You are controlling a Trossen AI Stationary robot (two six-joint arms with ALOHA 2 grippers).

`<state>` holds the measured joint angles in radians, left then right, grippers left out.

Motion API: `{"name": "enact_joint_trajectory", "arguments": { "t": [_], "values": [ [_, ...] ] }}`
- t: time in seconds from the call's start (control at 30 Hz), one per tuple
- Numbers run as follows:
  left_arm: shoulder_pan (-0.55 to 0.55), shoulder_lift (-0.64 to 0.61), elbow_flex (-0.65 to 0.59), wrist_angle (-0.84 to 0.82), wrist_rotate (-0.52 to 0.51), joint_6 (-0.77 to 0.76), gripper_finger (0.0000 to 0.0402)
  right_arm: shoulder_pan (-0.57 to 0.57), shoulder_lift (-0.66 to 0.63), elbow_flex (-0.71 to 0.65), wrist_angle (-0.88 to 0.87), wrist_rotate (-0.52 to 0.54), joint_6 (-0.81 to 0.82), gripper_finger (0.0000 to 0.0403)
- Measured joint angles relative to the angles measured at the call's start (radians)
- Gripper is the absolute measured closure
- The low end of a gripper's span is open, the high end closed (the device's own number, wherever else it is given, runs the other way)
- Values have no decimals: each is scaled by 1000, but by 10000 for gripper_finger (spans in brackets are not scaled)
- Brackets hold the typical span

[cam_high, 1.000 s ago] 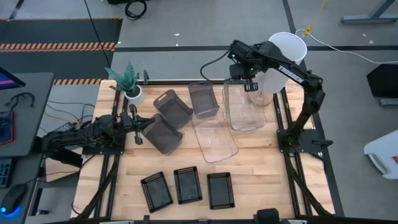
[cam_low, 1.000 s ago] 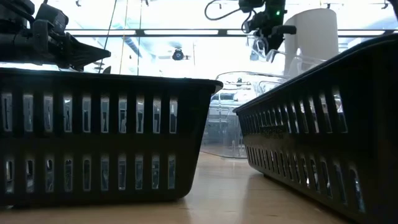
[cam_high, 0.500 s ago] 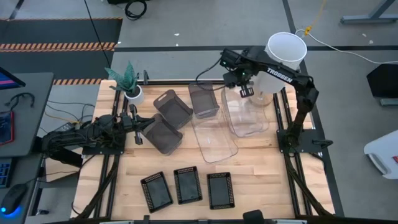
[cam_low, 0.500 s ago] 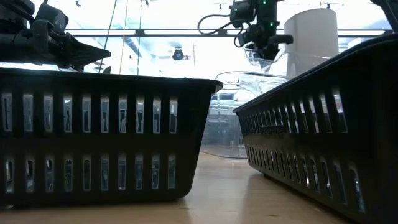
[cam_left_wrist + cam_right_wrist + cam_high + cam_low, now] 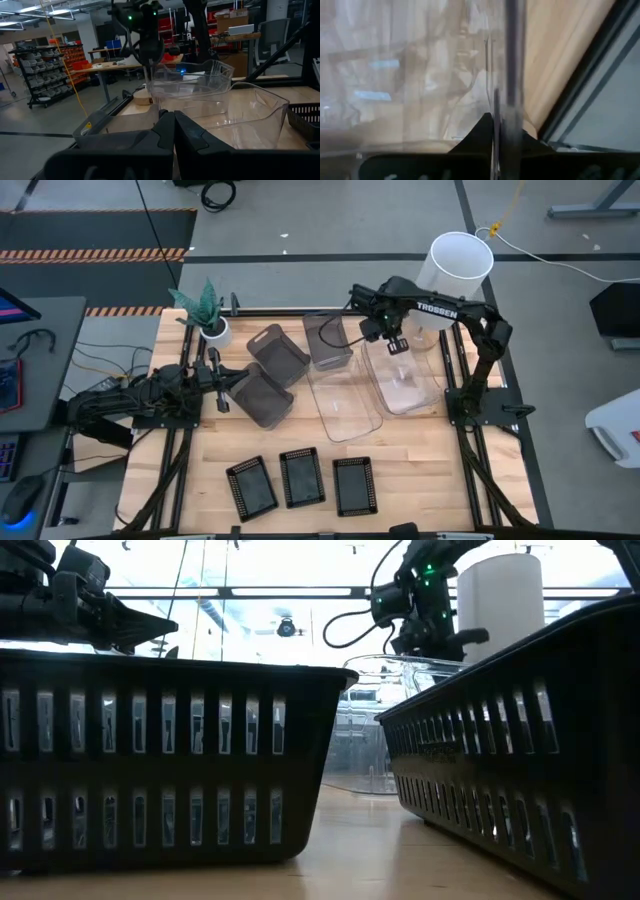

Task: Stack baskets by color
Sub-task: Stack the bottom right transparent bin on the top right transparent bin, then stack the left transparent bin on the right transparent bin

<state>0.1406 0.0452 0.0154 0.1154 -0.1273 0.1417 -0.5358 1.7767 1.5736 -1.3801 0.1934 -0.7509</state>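
My right gripper (image 5: 396, 345) points down at the far right of the table, shut on a large clear basket (image 5: 405, 380). A second clear basket (image 5: 345, 402) lies on the table just to its left. Three smoky-grey baskets (image 5: 328, 340) (image 5: 278, 355) (image 5: 262, 395) sit left of centre. Three flat black mesh baskets (image 5: 252, 487) (image 5: 302, 477) (image 5: 355, 485) lie in a row near the front edge. My left gripper (image 5: 222, 395) rests shut and level at the left, beside the nearest grey basket. My right gripper pinches the clear basket's far end wall at its rim (image 5: 496, 102) between its two fingers, one inside the basket and one outside. The fingers come from above, pointing down. The basket sits open side up, low at the table; I cannot tell whether its bottom touches the wood.
A tall white cylinder (image 5: 460, 260) stands on the table's far right corner, close to my right arm. A small potted green plant (image 5: 205, 312) stands at the far left. Bare wood lies between the clear baskets and the black mesh row.
My right gripper has come down and a little toward the table's near edge, tipping to point more steeply down. The clear basket it holds has gone with it, lower and nearer the front than before. My left arm has kept still.
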Motion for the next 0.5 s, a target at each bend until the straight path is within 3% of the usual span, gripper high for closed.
{"name": "enact_joint_trajectory", "arguments": {
  "t": [0.3, 0.5],
  "values": [
    [0, 0, 0, 0, 0, 0, 395, 11, 0, -63, 29, -11, 154, 276],
    [0, 0, 0, 0, 0, 0, 395, 49, -6, -13, -35, 86, 234, 213]
  ]
}}
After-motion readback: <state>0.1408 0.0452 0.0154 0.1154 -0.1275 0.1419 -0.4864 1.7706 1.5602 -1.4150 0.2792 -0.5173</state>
